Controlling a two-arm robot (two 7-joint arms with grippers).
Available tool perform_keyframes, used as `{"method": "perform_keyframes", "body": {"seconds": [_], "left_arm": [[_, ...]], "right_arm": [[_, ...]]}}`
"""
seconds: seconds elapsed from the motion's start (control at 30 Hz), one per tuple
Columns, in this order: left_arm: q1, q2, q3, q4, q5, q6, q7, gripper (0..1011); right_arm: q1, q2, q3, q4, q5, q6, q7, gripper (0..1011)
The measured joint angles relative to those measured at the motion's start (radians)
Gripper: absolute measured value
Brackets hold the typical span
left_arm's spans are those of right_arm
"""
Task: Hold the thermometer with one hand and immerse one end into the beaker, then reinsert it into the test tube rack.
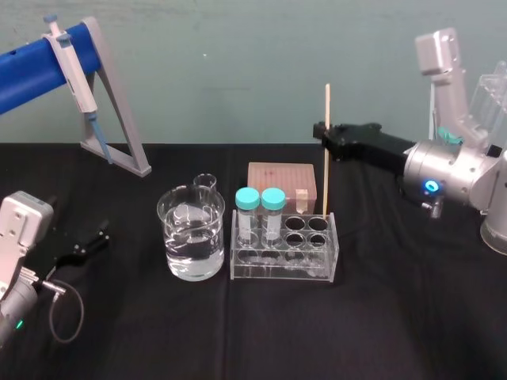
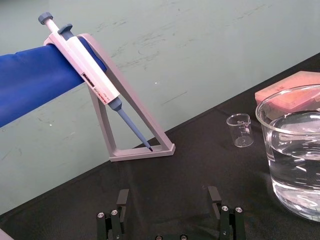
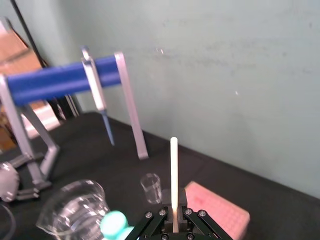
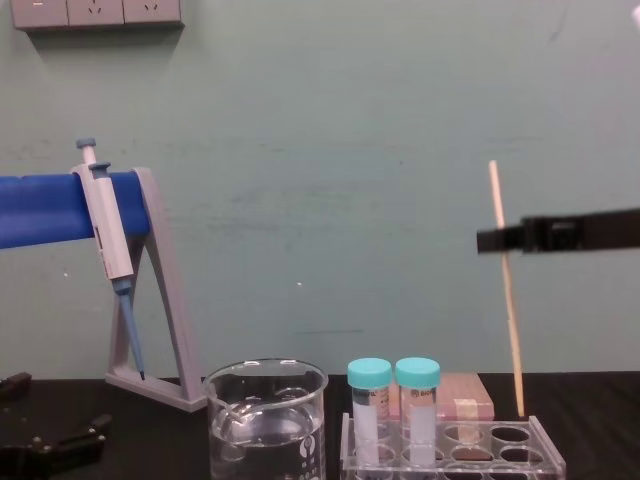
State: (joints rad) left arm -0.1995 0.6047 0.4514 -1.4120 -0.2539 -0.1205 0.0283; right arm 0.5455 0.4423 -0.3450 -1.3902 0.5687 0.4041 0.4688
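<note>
The thermometer (image 1: pixel 325 158) is a thin cream rod standing upright, its lower end at the back right corner of the clear test tube rack (image 1: pixel 281 273). Whether the tip sits in a hole I cannot tell. My right gripper (image 1: pixel 321 131) reaches in from the right and is shut on the thermometer about a third of the way down; the right wrist view shows the thermometer (image 3: pixel 173 175) rising from between the black fingers. The beaker (image 1: pixel 191 233), holding clear water, stands just left of the rack. My left gripper (image 2: pixel 168 210) rests open at the table's left, nothing in it.
Two teal-capped tubes (image 1: pixel 260 199) stand in the rack's left holes. A small glass beaker (image 1: pixel 204 182) and a pink tip box (image 1: pixel 277 178) sit behind. A grey-and-blue pipette (image 1: pixel 75 71) hangs on its stand (image 1: pixel 119 127) at the back left.
</note>
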Motion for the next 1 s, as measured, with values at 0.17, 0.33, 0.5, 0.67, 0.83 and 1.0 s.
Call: {"method": "perform_keyframes", "body": {"seconds": [0.17, 0.33, 0.5, 0.67, 0.83, 1.0], "left_arm": [[0.0, 0.0, 0.0, 0.0, 0.0, 0.0, 0.0, 1004], [0.0, 0.0, 0.0, 0.0, 0.0, 0.0, 0.0, 1004], [0.0, 0.0, 0.0, 0.0, 0.0, 0.0, 0.0, 1004], [0.0, 0.0, 0.0, 0.0, 0.0, 0.0, 0.0, 1004], [0.0, 0.0, 0.0, 0.0, 0.0, 0.0, 0.0, 1004], [0.0, 0.0, 0.0, 0.0, 0.0, 0.0, 0.0, 1004]], "right_arm": [[-0.027, 0.022, 0.036, -0.075, 0.053, -0.013, 0.012, 47], [-0.033, 0.036, 0.04, -0.138, 0.078, -0.035, 0.038, 47], [-0.005, 0.03, -0.013, -0.174, 0.085, -0.062, 0.096, 47], [0.023, 0.007, -0.06, -0.177, 0.079, -0.082, 0.114, 47], [0.074, -0.052, -0.126, -0.138, 0.059, -0.119, 0.116, 47], [0.103, -0.106, -0.169, -0.075, 0.043, -0.17, 0.105, 47]]}}
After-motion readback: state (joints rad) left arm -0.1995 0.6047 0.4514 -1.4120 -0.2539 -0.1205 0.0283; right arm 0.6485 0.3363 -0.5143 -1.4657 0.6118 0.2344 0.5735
